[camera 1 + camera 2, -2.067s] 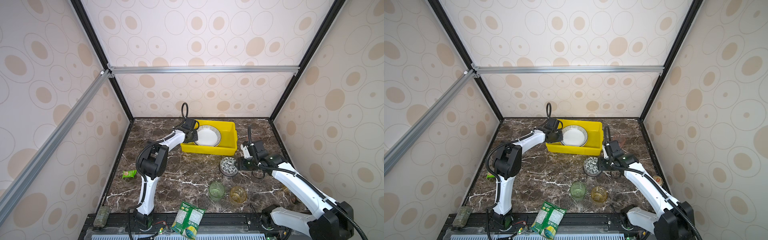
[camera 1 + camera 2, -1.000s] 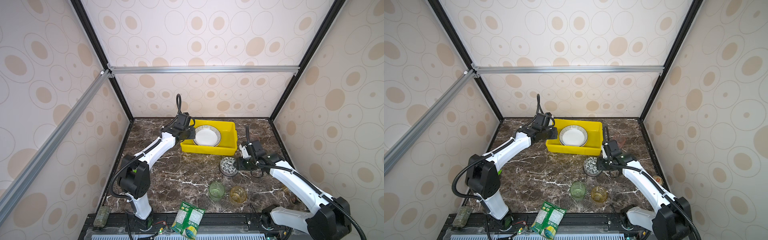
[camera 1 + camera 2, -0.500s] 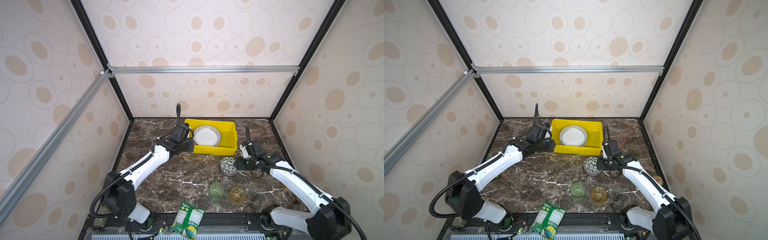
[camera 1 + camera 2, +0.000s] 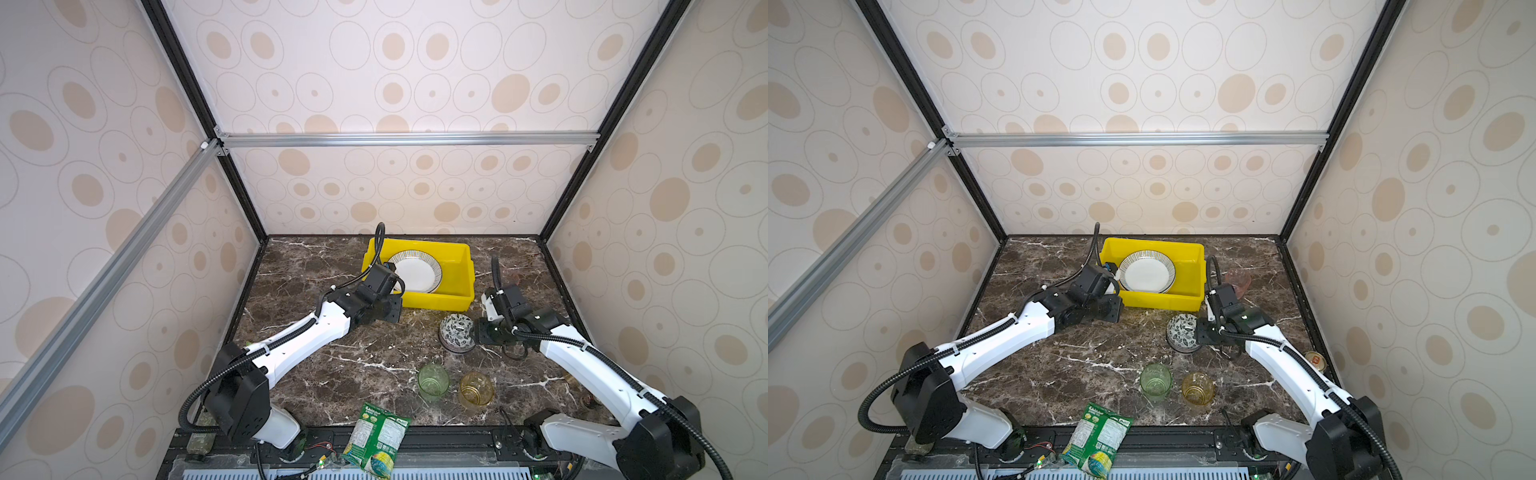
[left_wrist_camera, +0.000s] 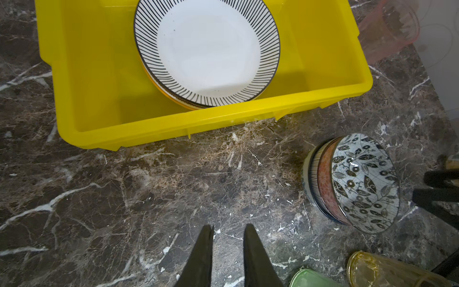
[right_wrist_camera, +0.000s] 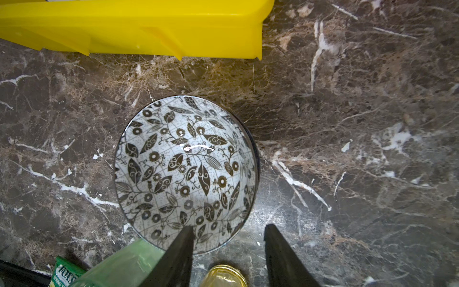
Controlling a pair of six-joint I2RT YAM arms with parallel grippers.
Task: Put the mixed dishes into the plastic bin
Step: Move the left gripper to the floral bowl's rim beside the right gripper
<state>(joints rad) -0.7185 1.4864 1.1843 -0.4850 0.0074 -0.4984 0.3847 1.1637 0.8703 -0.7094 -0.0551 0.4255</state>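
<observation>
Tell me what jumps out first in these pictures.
The bright yellow bin at the back of the marble table holds a striped plate. Before it, to the right, stands a stack of patterned bowls; a green tumbler and an amber tumbler sit nearer the front.

My left gripper (image 5: pixel 229 227) hangs over the bare marble table (image 5: pixel 111 198), jaws a narrow gap apart, nothing between them. The yellow bin (image 5: pixel 82 104) holds a striped plate (image 5: pixel 207 53). A stack of bowls (image 5: pixel 347 184) stands apart from the bin, the floral one on top. A green tumbler (image 5: pixel 308 279) and an amber tumbler (image 5: pixel 372 270) stand near the stack.
</observation>
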